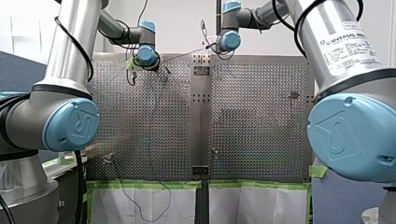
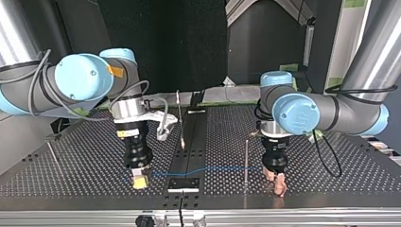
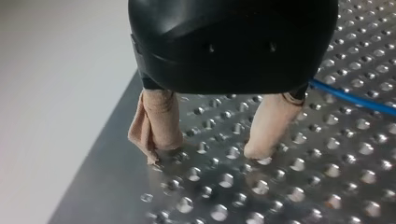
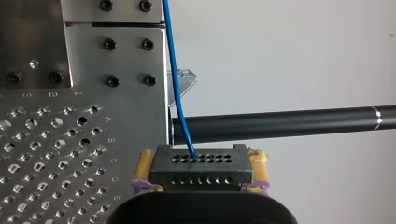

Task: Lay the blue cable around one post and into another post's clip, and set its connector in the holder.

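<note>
Right gripper (image 4: pixel 201 170) pinches black hole-dotted connector block (image 4: pixel 201 163).
Thin blue cable (image 4: pixel 175 84) runs ahead of it; left gripper (image 3: pixel 208 150) stands spread on perforated metal table (image 3: pixel 299 186).

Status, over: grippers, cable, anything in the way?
Right gripper shut on connector. Left gripper open, empty, down at table. Blue cable runs from connector past a post. No obstruction seen.

Beyond the perforated table (image 1: pixel 261 116) in the front view stands a plain pale wall (image 1: pixel 182 23). White paper sheets (image 1: pixel 252 205) edged with green tape (image 1: pixel 149 185) hang at its near edge. In the top view, a black backdrop (image 2: pixel 161 42) stands behind it.
</note>
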Motion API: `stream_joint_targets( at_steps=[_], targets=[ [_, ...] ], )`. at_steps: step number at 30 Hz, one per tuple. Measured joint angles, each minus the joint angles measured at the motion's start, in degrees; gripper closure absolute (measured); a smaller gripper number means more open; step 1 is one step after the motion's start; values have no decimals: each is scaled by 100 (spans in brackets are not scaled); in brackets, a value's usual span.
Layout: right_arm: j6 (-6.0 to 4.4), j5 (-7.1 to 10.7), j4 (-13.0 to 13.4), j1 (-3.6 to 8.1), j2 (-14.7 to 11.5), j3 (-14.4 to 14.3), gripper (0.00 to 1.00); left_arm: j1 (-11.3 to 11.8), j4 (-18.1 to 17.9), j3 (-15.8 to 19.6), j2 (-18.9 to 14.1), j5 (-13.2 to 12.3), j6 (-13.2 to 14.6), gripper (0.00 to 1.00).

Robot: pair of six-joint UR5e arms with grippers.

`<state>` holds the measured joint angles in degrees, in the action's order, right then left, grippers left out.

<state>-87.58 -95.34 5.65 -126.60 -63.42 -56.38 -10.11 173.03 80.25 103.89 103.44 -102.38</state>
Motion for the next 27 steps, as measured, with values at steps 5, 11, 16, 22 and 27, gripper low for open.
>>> stream_joint_targets(
  at_steps=[5,11,16,22,27],
  targets=[
    [1,-76,-124,-12,55,2,100,-7,160,140,14,76,-17,0],
    [-30,-112,60,-50,76,-229,100,-125,178,373,5,257,1,0],
    [-49,-169,290,-70,86,-477,100,-213,172,460,-56,368,14,0],
    [-108,-226,594,-41,91,-789,100,-275,144,514,-85,399,3,0],
    [-251,-234,878,-1,95,-1072,100,-308,-51,687,-86,396,-22,0]
  ],
)
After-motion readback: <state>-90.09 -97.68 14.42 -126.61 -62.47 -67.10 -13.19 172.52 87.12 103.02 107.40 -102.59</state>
